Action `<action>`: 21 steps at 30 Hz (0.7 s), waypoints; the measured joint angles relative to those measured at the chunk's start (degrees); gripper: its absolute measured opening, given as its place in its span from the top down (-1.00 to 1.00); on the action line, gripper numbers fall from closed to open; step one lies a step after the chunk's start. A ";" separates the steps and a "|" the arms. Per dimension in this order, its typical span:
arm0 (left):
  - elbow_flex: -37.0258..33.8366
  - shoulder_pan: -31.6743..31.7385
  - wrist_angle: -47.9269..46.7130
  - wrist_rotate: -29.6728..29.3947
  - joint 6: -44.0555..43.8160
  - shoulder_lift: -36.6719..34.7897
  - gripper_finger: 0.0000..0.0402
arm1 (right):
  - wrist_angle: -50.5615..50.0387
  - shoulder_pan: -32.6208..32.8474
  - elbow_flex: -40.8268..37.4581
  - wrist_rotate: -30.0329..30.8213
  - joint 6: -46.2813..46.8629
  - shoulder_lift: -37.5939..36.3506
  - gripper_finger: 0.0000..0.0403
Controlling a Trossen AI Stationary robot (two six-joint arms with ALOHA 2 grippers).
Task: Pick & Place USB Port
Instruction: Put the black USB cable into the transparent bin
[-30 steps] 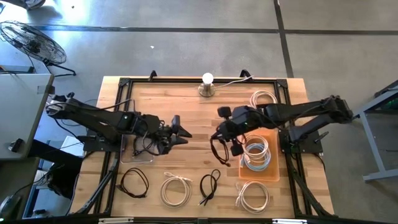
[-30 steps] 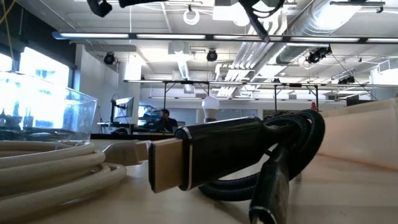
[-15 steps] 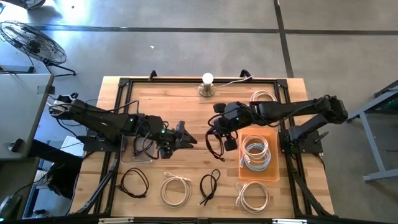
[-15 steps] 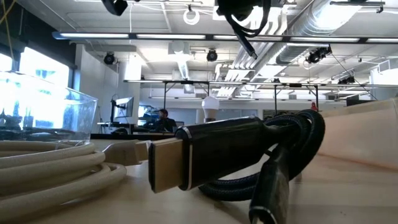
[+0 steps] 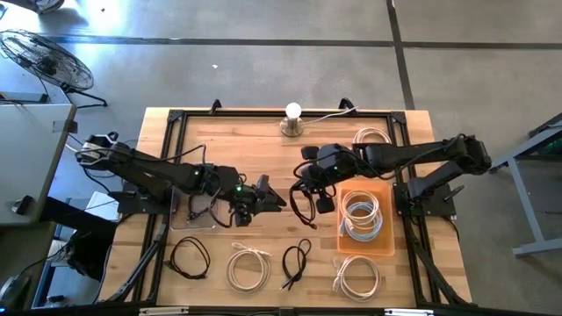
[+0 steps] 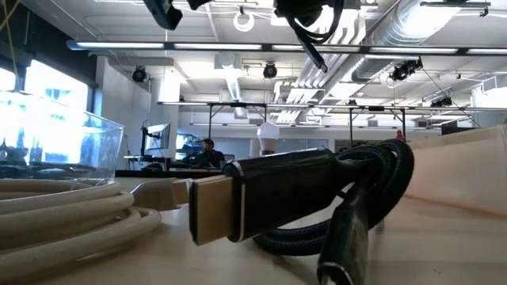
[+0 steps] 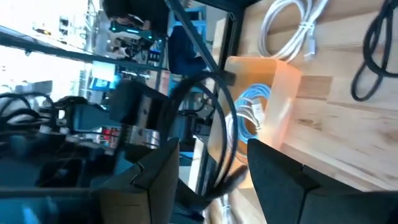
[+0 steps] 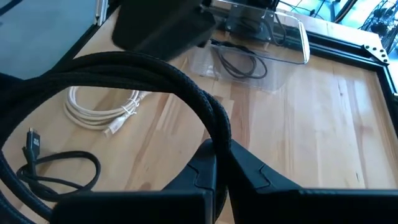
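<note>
A coil of black braided USB cable [image 5: 304,207] hangs over the middle of the table, with my right gripper [image 5: 309,185] shut on it. In the right wrist view the coil [image 8: 124,68] arcs out ahead of the fingers. My left gripper [image 5: 279,199] is open, raised above the table just left of the coil and pointing at it. In the left wrist view the hanging loop [image 7: 219,124] shows ahead of the gap between its fingers [image 7: 155,180], apart from them. In the low view both grippers are at the top edge, left [image 6: 164,12] and right [image 6: 309,9]. My right gripper pinches the coil's bundled strands at its upper part [image 8: 219,140] between its two fingers [image 8: 255,171]. The fingers slant down from the table's right side and lie across the strands. The coil hangs below them, slack and clear of the table.
An orange tray [image 5: 385,246] right of centre holds a coiled blue-white cable. A clear tray [image 5: 180,219] with a black cable lies under the left arm. White coils [image 5: 250,268] and black coils [image 5: 297,262] line the near edge. A lamp [image 5: 292,114] stands at the far edge.
My left gripper has moved toward the table's right edge, closer to the hanging coil, and has rolled about its own axis; it stays open. My right gripper has shifted a little toward the table's left with the coil, then kept still.
</note>
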 joint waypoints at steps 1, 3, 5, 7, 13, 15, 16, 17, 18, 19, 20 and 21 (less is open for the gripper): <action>-0.02 0.02 0.62 0.52 -0.01 0.00 0.09 | 0.06 0.00 0.00 -0.14 0.00 0.02 0.96; 0.06 0.28 2.14 1.74 -0.05 -0.14 0.09 | 0.01 0.00 0.00 -0.80 -0.02 0.05 0.96; 0.05 1.08 3.08 2.49 -0.05 -0.17 0.09 | 0.00 0.00 0.00 -1.19 -0.23 0.07 0.96; 0.05 1.20 4.30 2.50 -0.32 -0.13 0.09 | -0.02 0.00 0.00 -1.34 -0.35 0.07 0.96; 0.07 2.62 5.44 5.06 -0.76 -0.13 0.09 | -0.16 0.00 0.00 -1.34 -0.48 0.07 0.96; 0.07 2.90 5.54 6.28 -1.39 -0.13 0.09 | -0.17 0.00 0.00 -1.34 -0.48 0.07 0.96; 0.07 3.08 5.54 7.18 -1.77 -0.13 0.09 | -0.17 0.00 0.00 -1.34 -0.48 0.07 0.96; 0.07 3.08 5.73 7.51 -1.93 -0.13 0.09 | -0.17 0.00 0.00 -1.34 -0.48 0.07 0.96; 0.07 3.10 6.06 7.56 -2.04 -0.10 0.09 | -0.17 0.00 0.00 -1.34 -0.48 0.07 0.96; 0.07 3.10 6.92 7.58 -2.03 0.36 0.09 | -0.17 0.00 0.00 -1.34 -0.48 0.07 0.96; 0.11 3.08 8.19 7.63 -2.02 0.98 0.09 | -0.16 0.00 0.00 -1.34 -0.48 0.07 0.96; 0.10 3.06 8.43 7.64 -2.02 1.36 0.09 | -0.15 0.00 0.00 -1.34 -0.48 0.07 0.96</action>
